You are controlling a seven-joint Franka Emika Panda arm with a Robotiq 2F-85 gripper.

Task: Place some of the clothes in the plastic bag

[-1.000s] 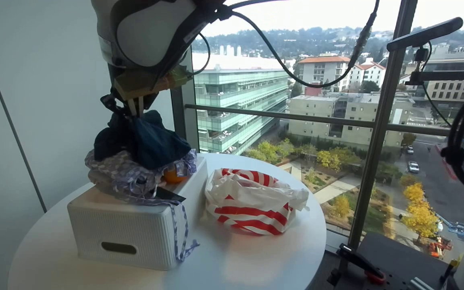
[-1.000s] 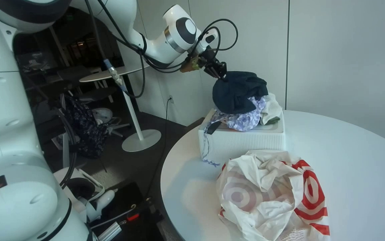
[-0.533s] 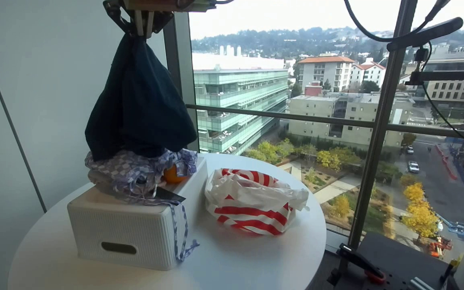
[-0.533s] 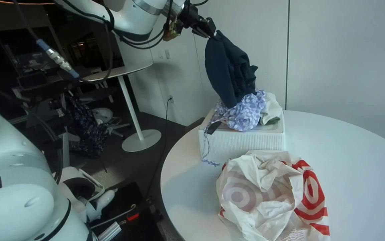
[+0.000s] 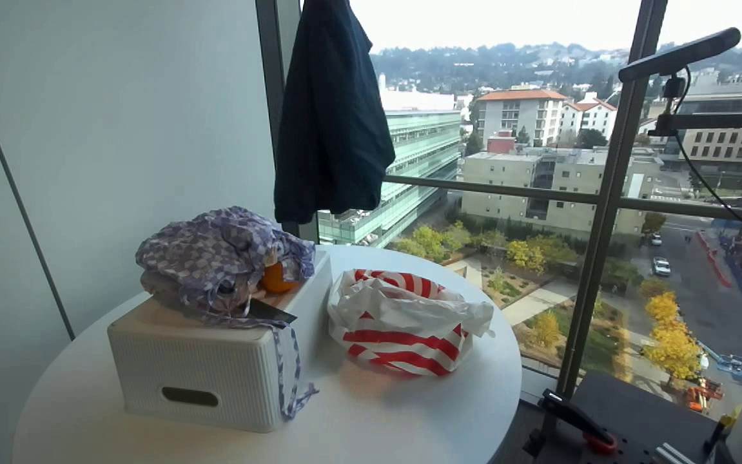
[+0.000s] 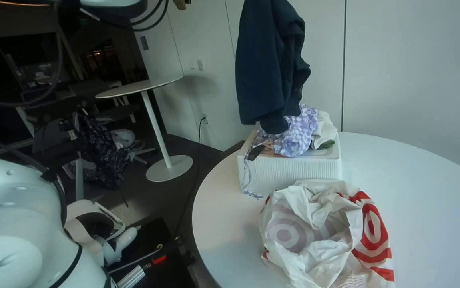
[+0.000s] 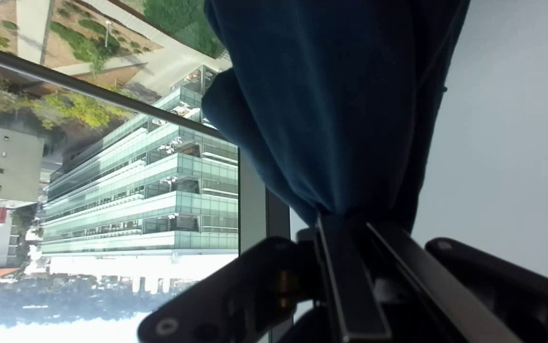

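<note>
A dark blue garment [image 5: 335,122] hangs in the air above the table, and it also shows in the other exterior picture [image 6: 269,64]. In the wrist view my gripper [image 7: 350,223] is shut on a bunched end of this garment [image 7: 335,105]; the gripper is out of frame in both exterior views. A purple checked garment [image 5: 206,251] [image 6: 297,132] lies heaped on the white box [image 5: 216,361] [image 6: 289,172]. A white cloth [image 6: 325,130] lies beside it. The white plastic bag with red markings [image 5: 403,332] [image 6: 373,232] stands with its mouth open upward.
The round white table [image 5: 390,419] [image 6: 433,200] holds box and bag. An orange item [image 5: 276,278] and a flat black piece [image 5: 271,311] lie on the box. A purple strap [image 5: 296,374] hangs down its side. A window and wall stand behind.
My gripper has risen out of both exterior views. The dark blue garment has lifted off the heap and hangs free, shifted toward the bag's side. The box, purple garment and bag have not moved.
</note>
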